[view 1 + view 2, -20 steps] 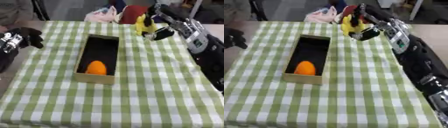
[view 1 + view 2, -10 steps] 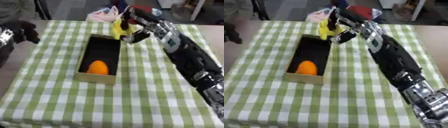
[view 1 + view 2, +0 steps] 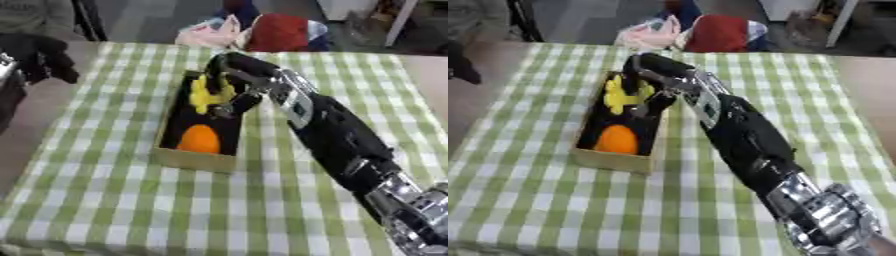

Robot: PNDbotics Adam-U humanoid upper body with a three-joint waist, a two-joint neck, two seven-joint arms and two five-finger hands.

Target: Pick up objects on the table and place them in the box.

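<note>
Now the right hand (image 3: pixel 234 82) holds the yellow object (image 3: pixel 208 95) over the box (image 3: pixel 188 157).

home-like room, checked tablecloth (image 3: pixel 122 200)

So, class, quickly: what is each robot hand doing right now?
Right robot hand: shut on the yellow object, over the box.
Left robot hand: at the left edge; fingers cannot be told.

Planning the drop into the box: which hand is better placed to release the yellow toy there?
Right: the right hand holds the yellow toy over the box. The left hand sits beyond the tablecloth's left edge.
</note>
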